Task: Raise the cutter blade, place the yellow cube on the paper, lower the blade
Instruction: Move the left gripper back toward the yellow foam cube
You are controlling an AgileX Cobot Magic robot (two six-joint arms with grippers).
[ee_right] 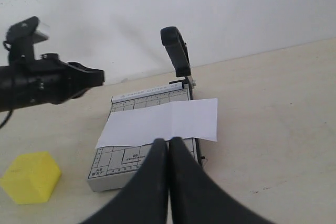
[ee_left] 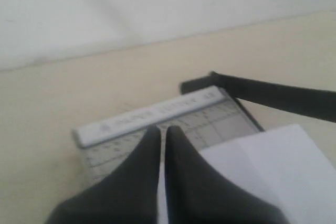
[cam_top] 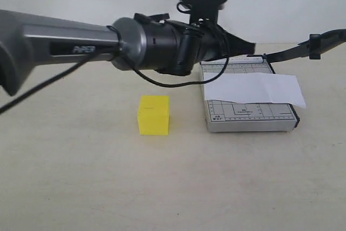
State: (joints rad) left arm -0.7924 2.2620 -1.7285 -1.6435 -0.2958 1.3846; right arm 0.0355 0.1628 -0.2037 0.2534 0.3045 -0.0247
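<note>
Yellow cube [cam_top: 153,114]: on bench [cam_top: 81,187] left of cutter base [cam_top: 251,117], seen in exterior and right wrist views only, apart from left claw [ee_left: 163,129] and right claw [ee_right: 168,141], both pinched together, empty.

Worktop [cam_top: 81,187]: pale beige, matte. Two items rest directly on it: yellow cube [cam_top: 153,114], left of centre in the exterior view, and grey gridded paper-cutter base [cam_top: 248,114] to its right. Near each other, not touching.

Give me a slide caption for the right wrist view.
Raised cutter blade, paper across the base, yellow cube apart on the table, right gripper shut.
</note>
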